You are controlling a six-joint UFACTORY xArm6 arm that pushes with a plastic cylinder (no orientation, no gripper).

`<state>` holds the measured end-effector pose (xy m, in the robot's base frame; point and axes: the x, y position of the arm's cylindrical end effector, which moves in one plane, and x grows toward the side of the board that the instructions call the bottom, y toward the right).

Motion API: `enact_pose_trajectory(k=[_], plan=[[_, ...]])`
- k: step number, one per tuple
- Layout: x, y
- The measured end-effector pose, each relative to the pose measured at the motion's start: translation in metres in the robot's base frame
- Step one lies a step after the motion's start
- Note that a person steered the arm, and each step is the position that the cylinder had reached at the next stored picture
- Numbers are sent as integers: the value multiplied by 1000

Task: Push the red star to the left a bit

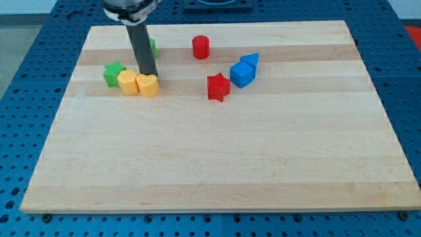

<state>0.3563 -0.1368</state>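
Note:
The red star (218, 87) lies on the wooden board (217, 158), a little above the middle. My tip (148, 74) is well to its left, at the top edge of the yellow heart block (148, 86), touching or nearly touching it. The rod rises from there to the view's top. A yellow hexagonal block (128, 83) sits against the heart's left side, and a green star (113, 73) sits just left of that.
A red cylinder (200, 47) stands above the red star. A blue cube (241, 74) and a blue triangular block (250, 62) sit just right of the star. A green block (152, 47) shows partly behind the rod.

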Motion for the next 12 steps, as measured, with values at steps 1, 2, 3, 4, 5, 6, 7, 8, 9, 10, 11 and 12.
enact_pose_trajectory(k=[1,2,3,4,5,6,7,8,9,10,11,12], plan=[[0,34],[10,65],[32,81],[52,87],[70,101],[73,146],[73,202],[71,240],[53,242],[39,238],[35,223],[35,190]])
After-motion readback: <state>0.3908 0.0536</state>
